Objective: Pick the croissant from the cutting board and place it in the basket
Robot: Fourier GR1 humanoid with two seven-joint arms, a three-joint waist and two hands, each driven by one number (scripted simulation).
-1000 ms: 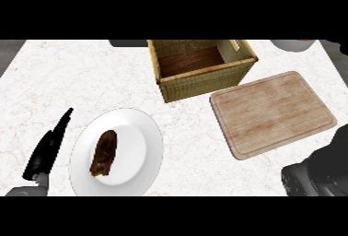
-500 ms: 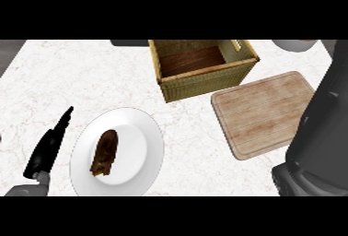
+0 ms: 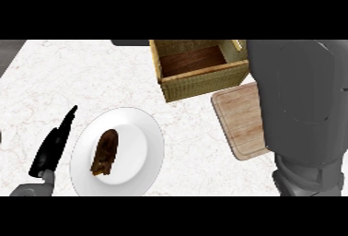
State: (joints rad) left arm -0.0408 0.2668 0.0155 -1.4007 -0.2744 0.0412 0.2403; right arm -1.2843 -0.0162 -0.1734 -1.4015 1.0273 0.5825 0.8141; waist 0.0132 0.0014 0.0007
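A brown croissant [image 3: 105,152] lies on a white plate [image 3: 139,138] at the lower left of the frame, on the pale marbled desk [image 3: 81,78], with the left hand [image 3: 53,147] just left of the plate, black fingers straight and pointing up. A wicker basket [image 3: 204,83] sits at top centre, a wooden cutting board [image 3: 238,120] just below and right of it. The grey right forearm [image 3: 299,101] fills the right side, covering much of the board; its hand is not visible.

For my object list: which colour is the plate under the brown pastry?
White. The plate shows plainly in the head view, with the dark brown pastry lying on it.
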